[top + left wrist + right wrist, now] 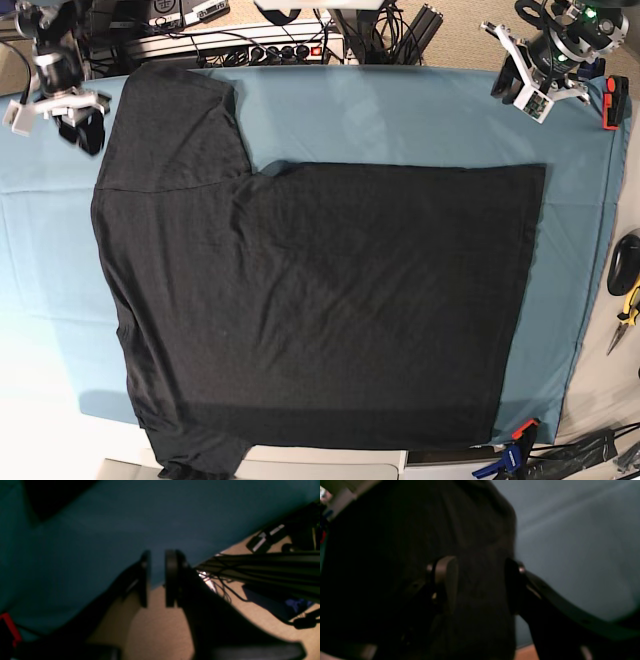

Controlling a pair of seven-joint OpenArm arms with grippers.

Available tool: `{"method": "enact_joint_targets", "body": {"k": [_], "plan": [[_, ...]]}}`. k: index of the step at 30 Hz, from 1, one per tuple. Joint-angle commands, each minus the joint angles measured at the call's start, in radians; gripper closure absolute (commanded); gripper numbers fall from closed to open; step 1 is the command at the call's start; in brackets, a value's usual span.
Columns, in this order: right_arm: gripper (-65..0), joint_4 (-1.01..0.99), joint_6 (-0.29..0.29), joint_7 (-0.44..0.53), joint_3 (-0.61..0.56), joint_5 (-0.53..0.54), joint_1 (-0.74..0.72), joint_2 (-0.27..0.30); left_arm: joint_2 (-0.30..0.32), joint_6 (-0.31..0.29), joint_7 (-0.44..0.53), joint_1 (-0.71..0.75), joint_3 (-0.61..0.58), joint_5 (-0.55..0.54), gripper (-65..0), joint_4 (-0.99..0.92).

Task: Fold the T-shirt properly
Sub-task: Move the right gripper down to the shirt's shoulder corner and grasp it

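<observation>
The black T-shirt (330,300) lies spread flat on the teal cloth (400,110), plain side up, with no print showing. One sleeve (175,120) points to the back left. The other sleeve reaches the front edge. My right gripper (78,118) is at the back left beside the sleeve's edge. In the right wrist view it (480,585) is open, with the dark shirt fabric (395,530) under and between its fingers. My left gripper (530,90) hovers at the back right, apart from the shirt. In the left wrist view it (156,577) is empty, with a narrow gap between the fingers.
A power strip and cables (250,45) lie behind the table. A red clamp (611,102) grips the cloth at the back right. Hand tools (628,300) lie along the right edge. Another clamp (515,440) is at the front right corner. The floor and black cables (250,575) show past the cloth edge.
</observation>
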State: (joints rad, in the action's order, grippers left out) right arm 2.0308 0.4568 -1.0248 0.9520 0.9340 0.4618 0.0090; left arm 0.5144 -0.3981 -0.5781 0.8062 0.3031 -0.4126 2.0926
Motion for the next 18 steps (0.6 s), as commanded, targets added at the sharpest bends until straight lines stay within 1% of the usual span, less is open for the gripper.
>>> {"method": "enact_joint_targets", "body": {"k": [1,5,7,11,15,18], "plan": [[-31.0,0.017,0.006,0.015,0.012,0.040,0.014,0.002,0.010,-0.004,0.017,0.008,0.007,-0.011,-11.5,0.012],[-31.0,0.013,0.005,0.006,0.014,0.052,0.043,-0.029,0.010,-0.004,0.018,0.007,0.007,-0.011,-11.5,0.012],[-31.0,-0.014,0.005,0.008,0.014,0.048,0.042,-0.027,0.009,-0.004,0.018,0.005,0.007,-0.011,-11.5,0.012],[-31.0,-0.127,0.004,0.006,0.010,0.051,0.023,-0.005,0.010,-0.005,0.020,0.002,0.007,-0.016,-11.5,0.012],[-31.0,-0.280,0.007,-0.006,0.010,0.098,0.001,0.025,0.010,-0.014,0.021,-0.014,0.007,-0.016,-11.5,0.012],[-31.0,-0.349,0.011,-0.018,0.010,0.117,-0.014,0.027,0.015,-0.015,0.020,-0.029,0.007,-0.019,-11.5,0.012]]}}
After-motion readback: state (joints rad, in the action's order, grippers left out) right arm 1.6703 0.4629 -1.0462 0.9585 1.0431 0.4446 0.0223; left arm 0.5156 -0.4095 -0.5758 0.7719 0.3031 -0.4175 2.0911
